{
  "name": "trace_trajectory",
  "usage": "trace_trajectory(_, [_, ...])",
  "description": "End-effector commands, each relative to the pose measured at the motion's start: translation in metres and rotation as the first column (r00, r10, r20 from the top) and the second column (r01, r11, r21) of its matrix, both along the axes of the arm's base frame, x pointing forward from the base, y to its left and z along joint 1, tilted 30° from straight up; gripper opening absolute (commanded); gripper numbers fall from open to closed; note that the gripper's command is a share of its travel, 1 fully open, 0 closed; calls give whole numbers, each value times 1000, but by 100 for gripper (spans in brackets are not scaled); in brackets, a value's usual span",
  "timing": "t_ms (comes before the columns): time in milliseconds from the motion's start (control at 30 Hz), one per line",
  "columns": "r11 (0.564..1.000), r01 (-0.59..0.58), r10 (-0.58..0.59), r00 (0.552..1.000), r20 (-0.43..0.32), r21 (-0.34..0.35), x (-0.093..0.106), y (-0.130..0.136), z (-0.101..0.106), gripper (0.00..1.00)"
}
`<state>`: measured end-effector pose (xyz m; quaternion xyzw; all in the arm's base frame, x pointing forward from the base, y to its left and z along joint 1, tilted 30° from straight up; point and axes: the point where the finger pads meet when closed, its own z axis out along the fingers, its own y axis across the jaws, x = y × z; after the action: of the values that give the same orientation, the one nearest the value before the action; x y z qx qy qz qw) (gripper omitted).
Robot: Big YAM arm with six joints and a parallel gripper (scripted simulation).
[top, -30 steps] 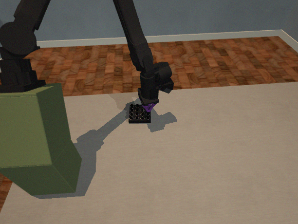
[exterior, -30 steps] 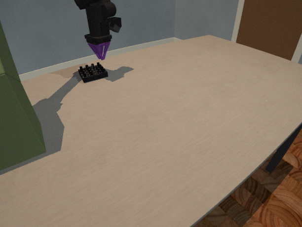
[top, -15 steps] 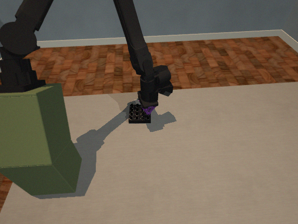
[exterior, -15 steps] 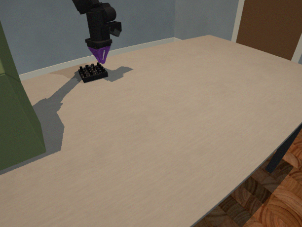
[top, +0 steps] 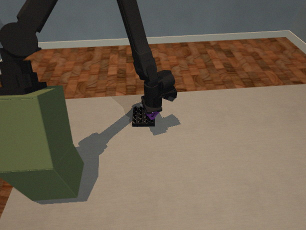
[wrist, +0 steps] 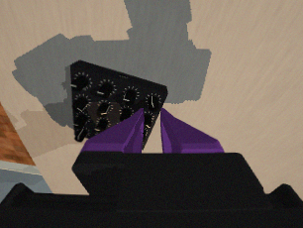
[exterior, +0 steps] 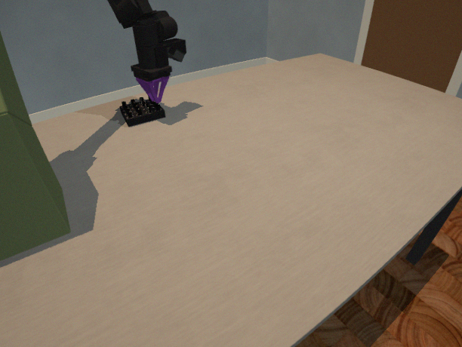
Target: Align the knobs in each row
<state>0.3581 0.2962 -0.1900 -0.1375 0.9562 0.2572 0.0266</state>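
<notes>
The black knob box (top: 138,120) (exterior: 143,113) (wrist: 106,96) stands on the table, with several black knobs with white lines on top. My gripper (top: 151,116) (exterior: 156,99) (wrist: 151,113) points straight down over the box's corner on the side away from the arm's base. Its purple fingers stand a narrow gap apart. In the wrist view a knob (wrist: 148,125) with a white line shows in the gap between the fingertips. The tips hang level with the knob tops or just above; I cannot tell whether they touch. The knob names are too small to read.
A large green block (top: 30,140) (exterior: 19,181) carrying the arm's base stands on the table left of the box. The table's far edge (top: 105,96) runs just behind the box, with wooden floor beyond it.
</notes>
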Motion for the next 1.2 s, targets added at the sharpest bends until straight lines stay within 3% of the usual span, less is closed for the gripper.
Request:
trace_trajectory(0, [999,34,-34,999,9,4,11,-4,-3,18])
trace_trajectory(133, [1000,16,-16,1000,1,0,3,1,-5,18])
trace_trajectory(233, [1000,14,-14,1000,22,13,9,6,3,18])
trace_trajectory(1167, [1000,13,-13,1000,13,7,7,5,1,18])
